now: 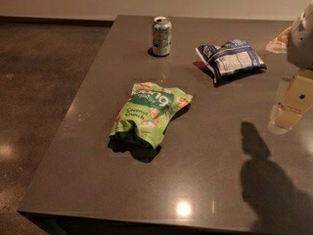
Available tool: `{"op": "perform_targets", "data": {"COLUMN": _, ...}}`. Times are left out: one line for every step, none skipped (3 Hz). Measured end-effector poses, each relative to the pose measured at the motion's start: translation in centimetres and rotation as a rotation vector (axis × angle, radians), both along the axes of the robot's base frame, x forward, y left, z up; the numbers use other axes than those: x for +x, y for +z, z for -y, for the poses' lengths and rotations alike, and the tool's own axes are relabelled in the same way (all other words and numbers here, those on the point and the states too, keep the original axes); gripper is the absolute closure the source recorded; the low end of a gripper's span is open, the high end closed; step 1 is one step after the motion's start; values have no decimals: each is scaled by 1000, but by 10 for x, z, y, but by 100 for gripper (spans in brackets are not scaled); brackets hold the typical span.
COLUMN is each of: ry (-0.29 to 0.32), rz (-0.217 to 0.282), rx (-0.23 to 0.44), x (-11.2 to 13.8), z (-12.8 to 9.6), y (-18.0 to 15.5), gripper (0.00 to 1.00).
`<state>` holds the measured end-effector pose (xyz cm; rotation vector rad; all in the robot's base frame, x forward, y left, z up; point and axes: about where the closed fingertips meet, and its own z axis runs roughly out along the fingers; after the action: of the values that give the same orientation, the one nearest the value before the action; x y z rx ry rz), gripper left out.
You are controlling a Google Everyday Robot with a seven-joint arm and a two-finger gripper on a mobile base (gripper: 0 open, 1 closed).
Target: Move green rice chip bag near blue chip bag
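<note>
The green rice chip bag (149,112) lies flat near the middle of the dark grey table (205,180), label up. The blue chip bag (231,58) lies farther back and to the right, white printed panel up, well apart from the green bag. My gripper (289,109), pale and beige, hangs at the right edge of the view above the table. It is to the right of both bags, touches neither and holds nothing that I can see.
A silver-green drink can (161,35) stands upright at the back, left of the blue bag. A pale yellowish finger of my gripper shows at the back right, partly hidden by my arm. The table's left edge drops to a brown floor (39,82).
</note>
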<state>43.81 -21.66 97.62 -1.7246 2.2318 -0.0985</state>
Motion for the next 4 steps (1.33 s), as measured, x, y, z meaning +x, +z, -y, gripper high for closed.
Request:
{"op": "perform_targets", "data": {"ry": -4, "rz": 4, "rx": -9, "x": 1, "z": 0, "y": 1, "gripper": 0}}
{"op": "perform_targets", "data": {"ry": -10, "rz": 9, "rx": 25, "x": 5, "z": -13, "y": 6, "gripper": 0}}
{"op": "perform_targets", "data": {"ry": -14, "rz": 27, "rx": 70, "x": 0, "z": -41, "y": 7, "gripper": 0}}
{"op": "perform_targets", "data": {"ry": -2, "rz": 26, "rx": 110, "x": -8, "z": -78, "y": -9, "gripper": 0}}
